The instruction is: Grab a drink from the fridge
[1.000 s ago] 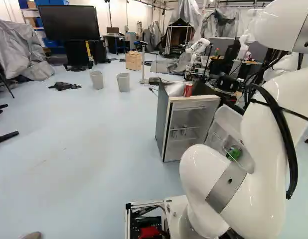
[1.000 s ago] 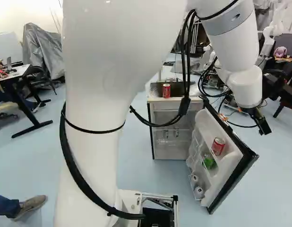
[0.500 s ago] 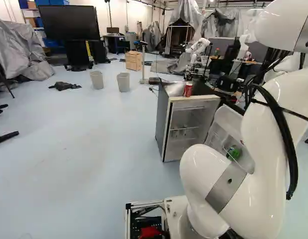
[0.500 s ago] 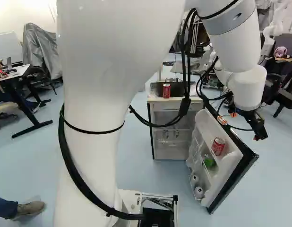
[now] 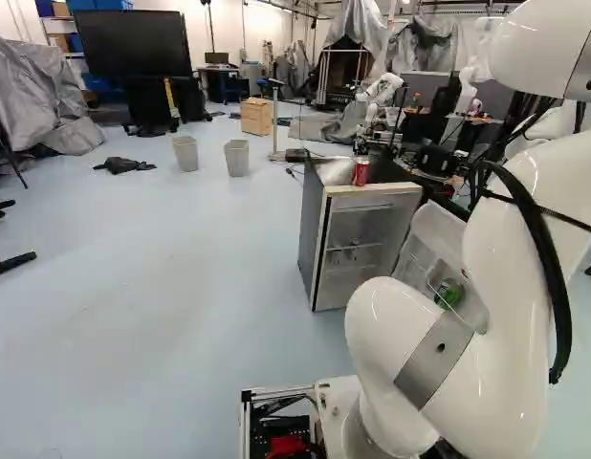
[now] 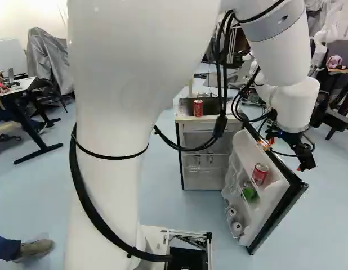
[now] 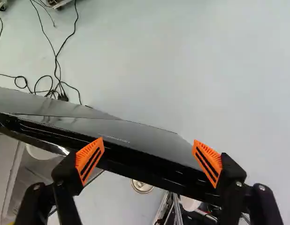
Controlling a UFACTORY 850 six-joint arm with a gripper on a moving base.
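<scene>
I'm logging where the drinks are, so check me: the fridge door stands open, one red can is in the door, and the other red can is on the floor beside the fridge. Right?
Not quite: the other red can stands on top of the fridge, as both base views show. The fridge door does stand open, with one red can in it.

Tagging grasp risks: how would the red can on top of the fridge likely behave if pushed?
The red can stands upright and looks narrow, so a high push could tip it. Its round side would probably then roll, perhaps off the fridge.
</scene>
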